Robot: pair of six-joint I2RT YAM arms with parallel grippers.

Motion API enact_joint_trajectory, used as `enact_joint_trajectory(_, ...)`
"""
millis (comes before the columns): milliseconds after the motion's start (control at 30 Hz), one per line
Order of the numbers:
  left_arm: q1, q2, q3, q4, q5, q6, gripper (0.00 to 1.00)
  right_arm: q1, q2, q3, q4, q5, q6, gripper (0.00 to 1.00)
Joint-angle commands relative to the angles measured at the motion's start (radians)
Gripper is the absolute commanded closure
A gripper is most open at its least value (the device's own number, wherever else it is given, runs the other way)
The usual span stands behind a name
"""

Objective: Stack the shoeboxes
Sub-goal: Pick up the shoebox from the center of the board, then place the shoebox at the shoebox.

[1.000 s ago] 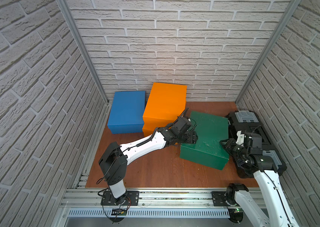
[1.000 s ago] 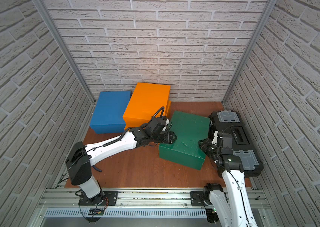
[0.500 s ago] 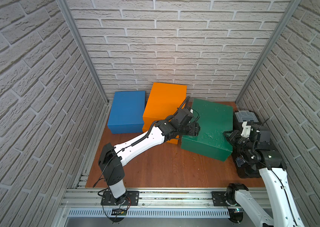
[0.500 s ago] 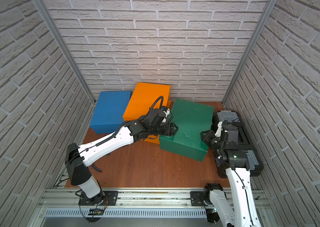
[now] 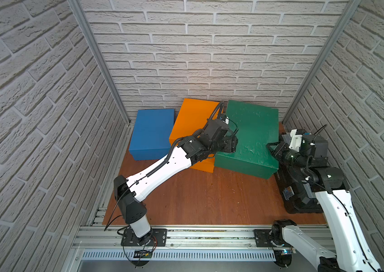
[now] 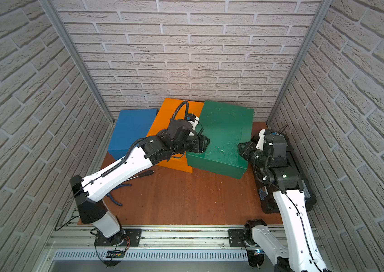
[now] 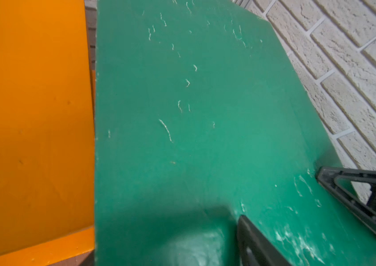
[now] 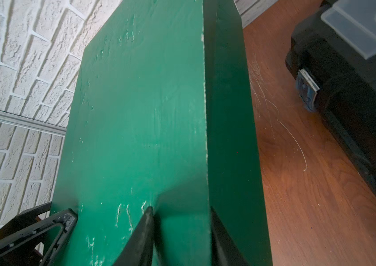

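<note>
In both top views the dark green shoebox hangs off the floor, held at its two long sides. My left gripper is shut on its left edge; one finger lies on the lid. My right gripper is shut on the right edge of the box. Just left of it, two orange shoeboxes sit one on the other, the upper skewed over the lower. The blue shoebox stands at the back left.
A black toolbox lies along the right wall under my right arm. A screwdriver and blue-handled pliers lie on the wooden floor below my left arm. Brick walls close in on three sides.
The green shoebox has come up off the floor and moved back toward the rear wall, level with the orange stack. Both arms rose and reached farther back with it.
</note>
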Motion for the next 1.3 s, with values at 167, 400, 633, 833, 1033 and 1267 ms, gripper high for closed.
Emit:
enact_joint_trajectory(167,-0.083,0.005,0.117,0.249,0.244,0.155,0.28,0.123,0.119,0.137,0.098,-0.243,-0.011,0.70)
enact_joint_trajectory(400,0.003,0.002,0.154,0.240,0.266,0.156,0.28,0.173,0.234,0.223,0.146,-0.236,-0.007,0.71)
enact_joint_trajectory(633,0.151,-0.023,0.154,0.257,0.310,0.151,0.28,0.257,0.399,0.345,0.212,-0.216,-0.004,0.71)
enact_joint_trajectory(833,0.309,-0.039,0.144,0.273,0.363,0.135,0.28,0.341,0.586,0.484,0.254,-0.197,-0.010,0.72)
enact_joint_trajectory(1033,0.481,-0.068,0.038,0.311,0.429,0.077,0.28,0.380,0.735,0.564,0.318,-0.217,0.023,0.72)
enact_joint_trajectory(1267,0.619,-0.091,-0.053,0.353,0.487,0.014,0.24,0.413,0.840,0.643,0.319,-0.228,0.034,0.70)
